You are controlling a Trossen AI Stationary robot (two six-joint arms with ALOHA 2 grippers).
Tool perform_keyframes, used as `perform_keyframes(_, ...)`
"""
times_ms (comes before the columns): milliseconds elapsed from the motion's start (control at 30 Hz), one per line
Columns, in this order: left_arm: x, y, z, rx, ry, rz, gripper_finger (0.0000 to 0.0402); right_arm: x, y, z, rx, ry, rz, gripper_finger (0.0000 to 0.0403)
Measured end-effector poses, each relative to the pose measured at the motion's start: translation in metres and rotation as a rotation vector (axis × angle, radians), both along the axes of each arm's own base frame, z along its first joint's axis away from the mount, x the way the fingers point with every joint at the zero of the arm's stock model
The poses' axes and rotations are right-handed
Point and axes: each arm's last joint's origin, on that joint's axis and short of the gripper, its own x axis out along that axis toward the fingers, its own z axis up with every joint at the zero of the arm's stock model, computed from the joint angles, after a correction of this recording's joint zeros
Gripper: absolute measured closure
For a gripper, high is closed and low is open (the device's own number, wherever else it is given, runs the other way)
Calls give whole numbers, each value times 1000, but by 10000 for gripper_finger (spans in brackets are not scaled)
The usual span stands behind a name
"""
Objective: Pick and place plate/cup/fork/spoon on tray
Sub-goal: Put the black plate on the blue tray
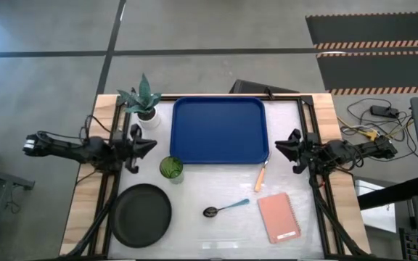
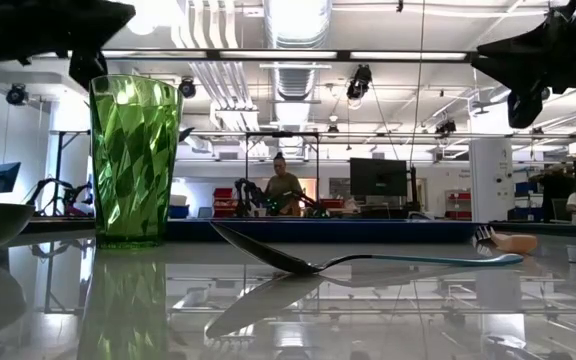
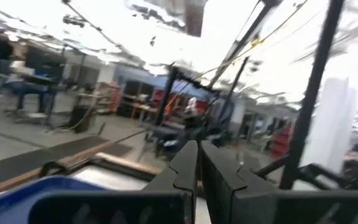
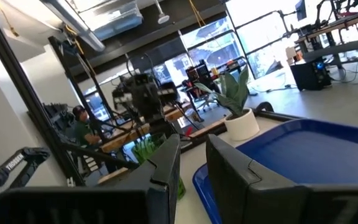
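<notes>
The deep blue tray (image 1: pixel 220 130) lies at the table's far middle. The black plate (image 1: pixel 141 214) lies at the near left, with the green cup (image 1: pixel 170 169) upright just beyond it, near the tray's near left corner. The blue-handled spoon (image 1: pixel 225 209) lies in front of the tray. The orange-handled fork (image 1: pixel 261 176) lies by the tray's near right corner. My left gripper (image 1: pixel 151 145) hovers at the tray's left edge, shut and empty (image 3: pixel 197 168). My right gripper (image 1: pixel 278 147) hovers at the tray's right edge, a little open and empty (image 4: pixel 193 155).
A white pot with a green plant (image 1: pixel 144 101) stands at the far left, beside the tray's far left corner. A pink notebook (image 1: pixel 279 217) lies at the near right. A person shows in the room far behind the table (image 2: pixel 283 185).
</notes>
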Motion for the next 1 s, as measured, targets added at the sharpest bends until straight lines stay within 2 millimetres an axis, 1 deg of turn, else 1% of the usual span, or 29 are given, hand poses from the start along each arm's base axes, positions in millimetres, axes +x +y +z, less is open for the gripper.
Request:
perform_keyframes(133,-1,-2,19,11,-57,-77,401,0,0,-1,-20,18,-3,335)
perform_keyframes(267,-2,-3,32,40,-86,-114,401,0,0,-2,-55,28,-9,335)
perform_keyframes(433,-4,-3,37,38,-115,-113,401,0,0,-2,-65,30,-11,335)
perform_keyframes(567,-7,-2,42,24,-180,-113,401,0,0,-2,-66,30,-12,335)
perform_keyframes(800,-2,-3,39,-218,-176,-222,401,0,0,-2,-88,34,-16,335)
perform_keyframes(933,6,-5,39,-368,-143,-275,401,0,0,-2,-124,42,-22,335)
perform_keyframes(1000,12,-7,43,-396,-125,-295,401,0,0,-2,-141,45,-25,335)
